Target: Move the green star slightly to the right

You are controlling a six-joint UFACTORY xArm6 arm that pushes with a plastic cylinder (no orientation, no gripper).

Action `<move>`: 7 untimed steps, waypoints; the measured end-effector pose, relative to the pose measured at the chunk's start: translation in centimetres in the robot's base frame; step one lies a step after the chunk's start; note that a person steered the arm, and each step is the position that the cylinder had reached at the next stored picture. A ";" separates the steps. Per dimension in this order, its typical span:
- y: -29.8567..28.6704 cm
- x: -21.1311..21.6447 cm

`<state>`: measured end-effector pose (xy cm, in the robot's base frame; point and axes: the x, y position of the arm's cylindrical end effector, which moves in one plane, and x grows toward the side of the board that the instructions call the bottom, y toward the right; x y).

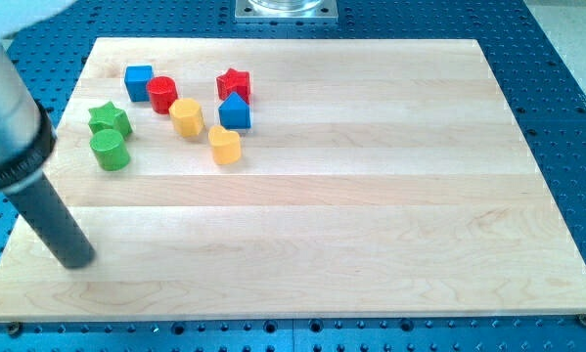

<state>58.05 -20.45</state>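
Observation:
The green star (109,119) lies near the board's left edge, toward the view's top left. A green cylinder (110,150) sits just below it, touching or nearly touching. My rod comes in from the view's left edge and my tip (77,259) rests on the board at the lower left, well below both green blocks and slightly to their left.
To the star's right are a blue cube (139,82), a red cylinder (162,94), a yellow block (187,116), another yellow block (225,144), a blue block (235,112) and a red star (234,84). The wooden board (371,215) lies on a blue perforated table.

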 end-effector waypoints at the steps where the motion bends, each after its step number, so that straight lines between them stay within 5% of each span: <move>1: 2.9 2.4; 3: 3.7 2.7; 5: 2.4 -4.5; 7: -4.9 -2.7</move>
<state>55.39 -25.39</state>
